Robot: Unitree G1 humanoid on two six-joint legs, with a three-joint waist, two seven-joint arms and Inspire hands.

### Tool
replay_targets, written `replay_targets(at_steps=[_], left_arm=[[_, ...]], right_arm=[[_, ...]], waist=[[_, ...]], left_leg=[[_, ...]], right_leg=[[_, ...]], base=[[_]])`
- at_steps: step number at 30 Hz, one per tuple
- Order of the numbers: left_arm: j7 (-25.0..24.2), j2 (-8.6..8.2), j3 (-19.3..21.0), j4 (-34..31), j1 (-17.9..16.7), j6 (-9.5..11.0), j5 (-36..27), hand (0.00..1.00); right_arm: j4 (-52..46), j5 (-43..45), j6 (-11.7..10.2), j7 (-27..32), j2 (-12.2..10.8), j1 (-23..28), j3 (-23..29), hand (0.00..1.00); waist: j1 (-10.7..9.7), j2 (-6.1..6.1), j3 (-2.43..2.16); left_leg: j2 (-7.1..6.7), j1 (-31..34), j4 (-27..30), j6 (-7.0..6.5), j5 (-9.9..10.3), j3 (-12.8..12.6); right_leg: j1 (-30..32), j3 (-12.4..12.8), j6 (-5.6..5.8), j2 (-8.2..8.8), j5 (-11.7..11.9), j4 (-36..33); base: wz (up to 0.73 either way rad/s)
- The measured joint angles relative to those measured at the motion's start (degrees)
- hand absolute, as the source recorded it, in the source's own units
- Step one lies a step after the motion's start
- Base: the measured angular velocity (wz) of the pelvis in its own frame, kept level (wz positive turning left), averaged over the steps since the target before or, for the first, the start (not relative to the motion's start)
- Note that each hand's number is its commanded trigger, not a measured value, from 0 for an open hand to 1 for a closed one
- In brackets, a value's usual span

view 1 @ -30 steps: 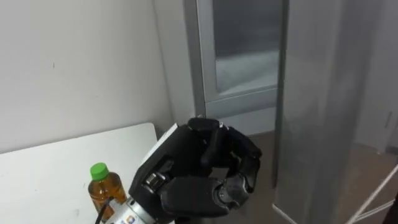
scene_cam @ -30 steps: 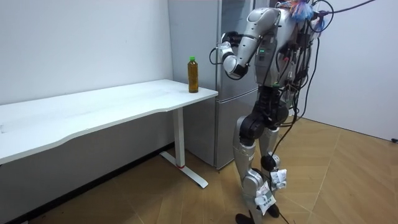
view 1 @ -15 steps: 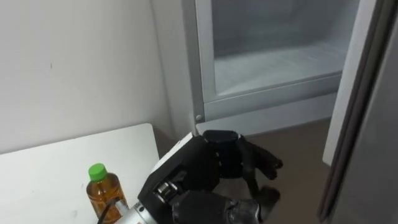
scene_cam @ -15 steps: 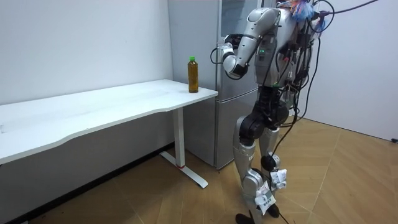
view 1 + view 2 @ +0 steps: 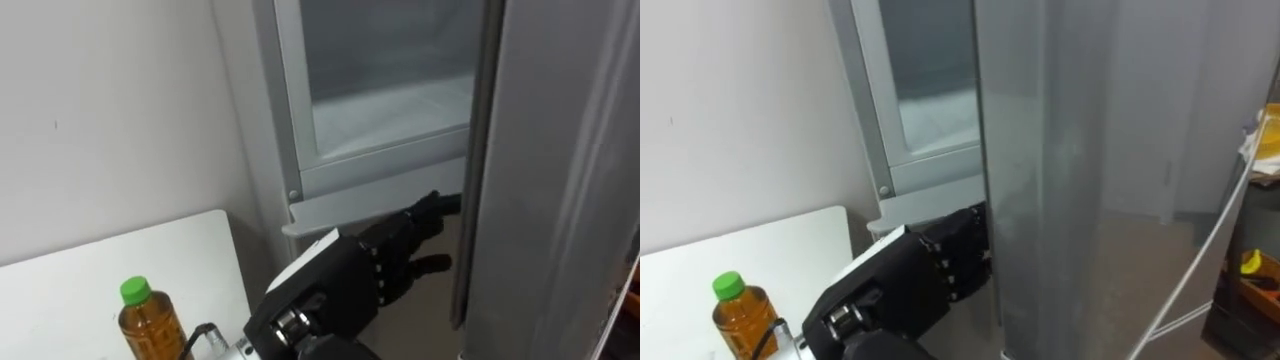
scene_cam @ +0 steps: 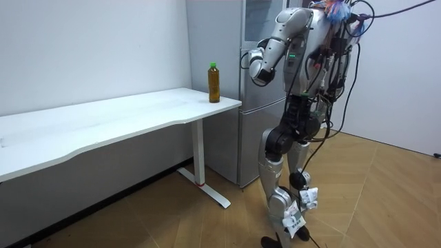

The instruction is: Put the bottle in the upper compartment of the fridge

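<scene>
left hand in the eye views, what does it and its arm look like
The left hand is black, with dark fingers and a white plate across its back. The wrist is a silvery metal cuff with a thin dark cable beside it. In the room view the arm wears glossy silver-grey shells with darker joints.

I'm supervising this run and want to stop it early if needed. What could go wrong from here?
1. The left robot hand has its straight fingers by the fridge door edge; if the door swings shut, they could get pinched.
2. The bottle stands near the table corner, close beside that arm; a careless swing might topple it.
</scene>
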State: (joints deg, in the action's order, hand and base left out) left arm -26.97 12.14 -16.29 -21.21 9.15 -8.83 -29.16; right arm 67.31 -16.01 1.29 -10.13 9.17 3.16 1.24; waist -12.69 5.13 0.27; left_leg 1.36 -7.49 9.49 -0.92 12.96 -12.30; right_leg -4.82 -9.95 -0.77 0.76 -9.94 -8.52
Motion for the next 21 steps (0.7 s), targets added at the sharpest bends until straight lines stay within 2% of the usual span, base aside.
replay_targets(at_steps=[12,21], left_arm=[[-1.0,0.17,-2.6,-0.2,0.2,0.0,0.0,0.0],[-1.4,0.38,-4.1,1.1,4.6,-1.5,0.0,0.0]], right_arm=[[0.0,-1.5,0.0,-0.7,0.0,-0.6,0.0,0.0],[0.3,-1.8,0.0,-0.9,0.1,-0.9,-0.1,0.0]], waist=[[-2.7,0.21,0.14],[-2.8,0.23,0.22]], left_leg=[[-0.01,0.0,-0.1,0.0,0.0,-0.3],[-0.01,0.3,-0.1,0.0,0.0,-1.6]], right_leg=[[0.2,0.6,0.01,-0.02,0.0,0.1],[0.9,1.9,0.04,-0.02,0.0,-0.1]], base=[[-0.02],[-0.07]])
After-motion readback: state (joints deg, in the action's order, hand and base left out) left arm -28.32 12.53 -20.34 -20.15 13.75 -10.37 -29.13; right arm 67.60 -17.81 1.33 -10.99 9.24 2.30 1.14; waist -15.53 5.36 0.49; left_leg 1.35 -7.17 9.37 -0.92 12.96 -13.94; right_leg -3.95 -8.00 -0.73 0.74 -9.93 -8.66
